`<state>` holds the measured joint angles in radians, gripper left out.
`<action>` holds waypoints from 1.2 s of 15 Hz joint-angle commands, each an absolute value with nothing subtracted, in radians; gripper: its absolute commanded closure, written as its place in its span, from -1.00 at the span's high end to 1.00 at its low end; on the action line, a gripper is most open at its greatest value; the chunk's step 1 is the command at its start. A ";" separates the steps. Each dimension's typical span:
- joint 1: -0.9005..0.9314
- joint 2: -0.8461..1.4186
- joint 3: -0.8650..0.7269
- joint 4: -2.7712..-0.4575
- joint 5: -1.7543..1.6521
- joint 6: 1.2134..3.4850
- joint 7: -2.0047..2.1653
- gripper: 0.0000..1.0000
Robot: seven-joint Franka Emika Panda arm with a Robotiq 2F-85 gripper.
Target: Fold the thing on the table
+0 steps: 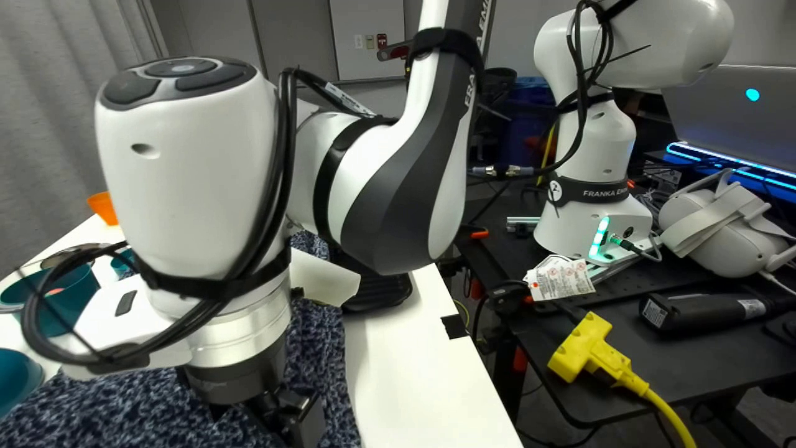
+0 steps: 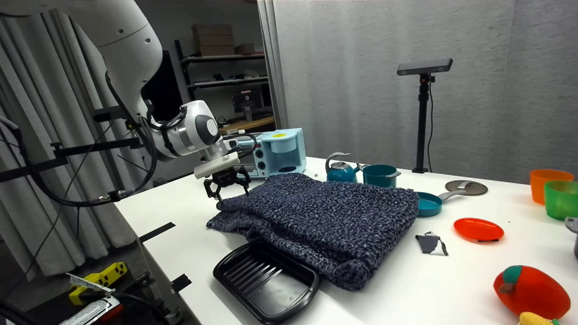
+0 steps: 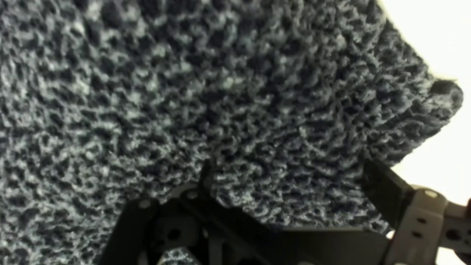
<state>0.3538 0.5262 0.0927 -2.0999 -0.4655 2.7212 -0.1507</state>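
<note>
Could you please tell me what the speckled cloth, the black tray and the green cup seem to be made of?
The speckled cloth looks like a soft, matte knit, given its nubbly texture in the wrist view. The black tray could be plastic or coated metal; its partly ribbed base shows a glossy highlight. The green cup is probably smooth plastic: its bright wall seems translucent.

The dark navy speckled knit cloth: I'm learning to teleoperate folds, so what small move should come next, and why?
Probably ease the black two-fingered end effector down slightly into the dark navy speckled knit cloth: in the wrist view its jaws stand apart, with knit showing between them, near the cloth's edge, so nothing looks gripped. I cannot tell whether the tips touch it.
</note>
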 commanded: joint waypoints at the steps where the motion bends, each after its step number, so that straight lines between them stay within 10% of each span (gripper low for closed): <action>1: 0.368 0.596 0.113 -1.991 -0.452 2.669 -0.160 1.00; 11: 0.350 0.669 0.201 -1.973 -0.317 2.615 -0.162 1.00; 18: 0.373 0.634 0.125 -2.000 -0.365 2.608 -0.126 -0.30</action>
<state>0.3623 0.6546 0.1552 -1.9903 -0.3447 2.6353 -0.1499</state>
